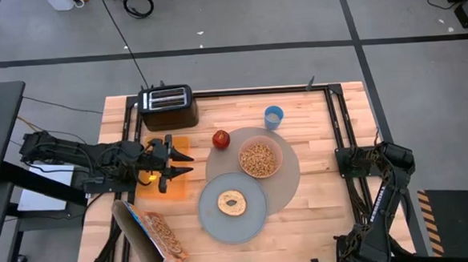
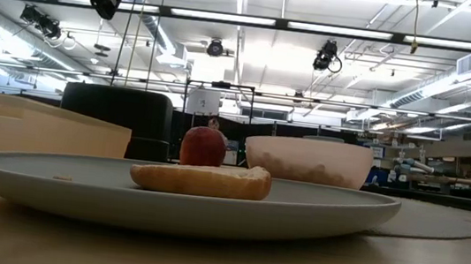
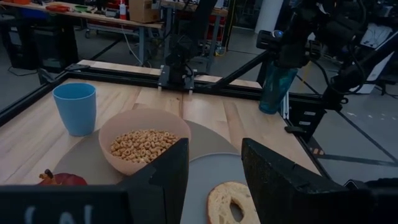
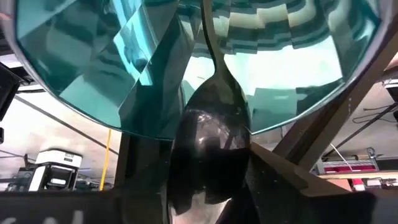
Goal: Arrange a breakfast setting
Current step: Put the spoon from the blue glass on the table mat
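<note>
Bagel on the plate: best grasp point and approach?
Take the bagel across its outer rim from straight above. It lies flat on the grey plate, sits low, and has clear plate all round. The open left gripper is nearest.

Pale planked wood table (image 1: 318,199) with a smooth, faintly satin face; matt grey plate (image 1: 251,218) and matt grey-tan mat (image 1: 289,180). Translucent pink plastic bowl (image 3: 144,124), smooth matt blue plastic cup (image 3: 75,108), glossy red apple (image 2: 203,145), dull crusty bagel (image 2: 202,178). Mirror-polished metal spoon (image 4: 211,140); orange translucent plastic board (image 1: 173,186); black toaster (image 1: 168,107).
</note>
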